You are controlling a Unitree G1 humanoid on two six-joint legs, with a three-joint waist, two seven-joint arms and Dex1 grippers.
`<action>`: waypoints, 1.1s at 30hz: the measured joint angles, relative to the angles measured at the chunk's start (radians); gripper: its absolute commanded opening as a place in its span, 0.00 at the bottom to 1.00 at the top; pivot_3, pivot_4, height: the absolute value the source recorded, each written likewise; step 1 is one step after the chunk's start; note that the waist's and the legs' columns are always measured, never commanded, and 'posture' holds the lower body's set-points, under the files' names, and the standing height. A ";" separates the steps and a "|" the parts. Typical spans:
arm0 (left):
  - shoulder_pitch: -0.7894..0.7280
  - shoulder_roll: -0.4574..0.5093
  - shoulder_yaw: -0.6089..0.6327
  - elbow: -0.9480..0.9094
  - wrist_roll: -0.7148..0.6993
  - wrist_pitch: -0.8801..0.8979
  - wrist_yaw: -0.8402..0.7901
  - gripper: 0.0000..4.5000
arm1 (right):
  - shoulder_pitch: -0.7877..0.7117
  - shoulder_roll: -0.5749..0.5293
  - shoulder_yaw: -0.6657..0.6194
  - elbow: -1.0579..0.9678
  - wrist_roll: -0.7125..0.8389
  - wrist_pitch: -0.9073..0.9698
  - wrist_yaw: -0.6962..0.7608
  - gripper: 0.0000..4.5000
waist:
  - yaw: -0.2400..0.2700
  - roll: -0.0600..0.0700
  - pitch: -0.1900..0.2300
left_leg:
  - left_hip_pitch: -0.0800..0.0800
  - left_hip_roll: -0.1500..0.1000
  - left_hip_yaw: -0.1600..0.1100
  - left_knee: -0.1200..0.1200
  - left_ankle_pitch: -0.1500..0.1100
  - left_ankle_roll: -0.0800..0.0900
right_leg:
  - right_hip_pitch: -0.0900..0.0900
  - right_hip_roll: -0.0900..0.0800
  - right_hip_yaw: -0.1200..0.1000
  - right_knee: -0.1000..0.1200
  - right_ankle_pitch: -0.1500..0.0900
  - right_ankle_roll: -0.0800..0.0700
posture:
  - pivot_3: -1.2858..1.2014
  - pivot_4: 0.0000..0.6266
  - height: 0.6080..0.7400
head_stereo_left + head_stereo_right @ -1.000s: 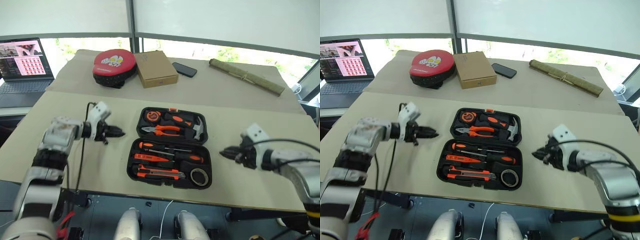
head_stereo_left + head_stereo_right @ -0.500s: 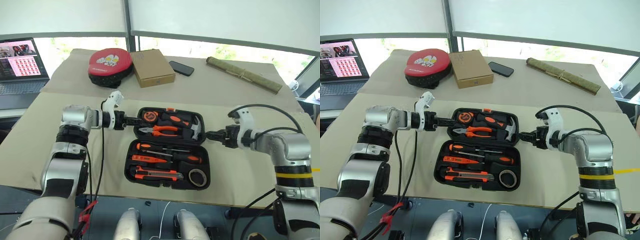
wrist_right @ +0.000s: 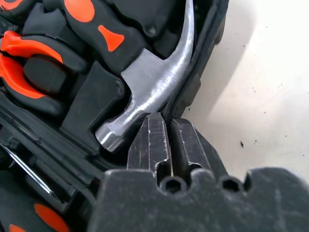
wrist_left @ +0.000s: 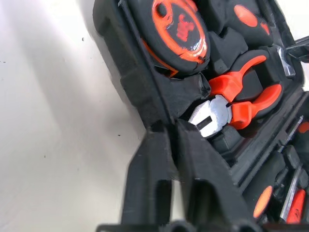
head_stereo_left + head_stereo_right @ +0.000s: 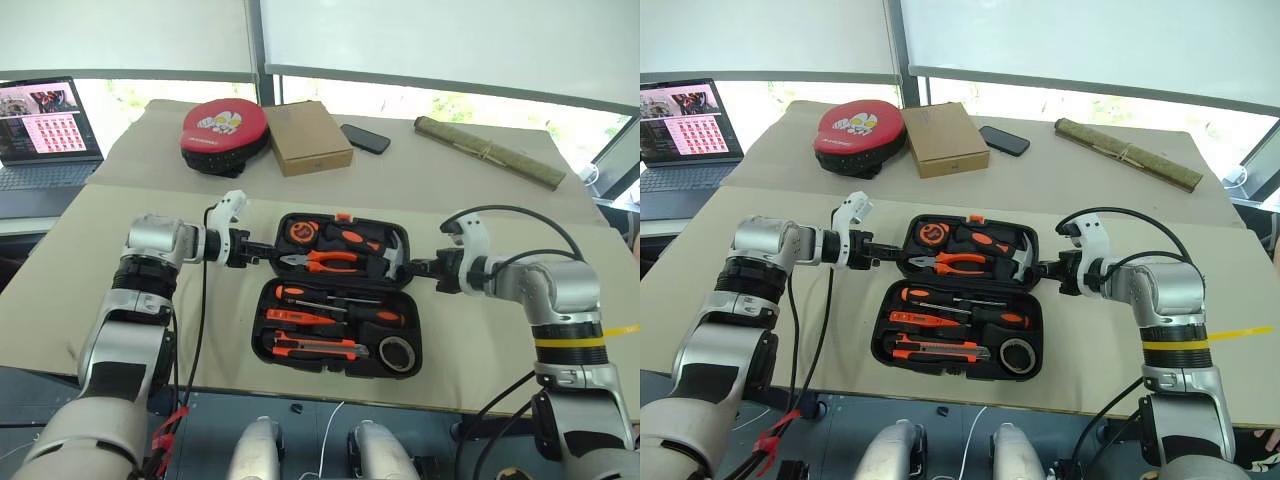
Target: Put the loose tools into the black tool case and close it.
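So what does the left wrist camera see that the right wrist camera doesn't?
Left wrist alone: the tape measure and the pliers' silver nose, with the shut left gripper at the case edge. Right wrist alone: the hammer's claw, with the shut right gripper at the opposite edge. Both share the open case, the orange pliers handles, a corner of the screwdriver row and the bare tabletop.
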 measured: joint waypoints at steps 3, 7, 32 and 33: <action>0.006 -0.002 0.011 -0.010 -0.003 0.007 0.001 0.00 | 0.000 0.001 0.000 -0.003 0.000 0.000 0.000 0.01 | -0.001 0.000 0.000 | 0.000 0.000 0.000 0.000 0.000 0.000 | 0.000 0.000 0.000 0.000 0.000 0.000 | 0.52 0.24 1.00; 0.071 -0.015 0.070 -0.078 -0.022 -0.044 0.006 0.00 | 0.028 0.010 -0.019 -0.038 -0.001 -0.035 -0.005 0.01 | -0.001 0.000 0.000 | -0.002 0.000 0.000 0.000 0.000 0.000 | -0.003 0.000 0.001 0.000 0.000 0.000 | 0.52 0.24 1.00; 0.594 -0.067 0.117 -0.491 0.154 -1.164 0.223 0.00 | 0.603 -0.054 0.023 -0.325 -0.460 -1.230 -0.069 0.01 | 0.006 0.001 0.002 | -0.002 0.000 0.002 -0.002 0.000 -0.001 | -0.002 -0.001 0.001 -0.004 0.001 0.001 | 0.52 0.24 1.00; 0.613 -0.059 0.117 -0.491 0.156 -1.198 0.229 0.00 | 0.628 -0.068 0.031 -0.310 -0.503 -1.318 -0.085 0.01 | 0.004 0.001 0.002 | 0.000 0.000 0.003 -0.003 0.000 -0.001 | -0.001 -0.001 0.002 -0.003 0.001 0.001 | 0.52 0.24 1.00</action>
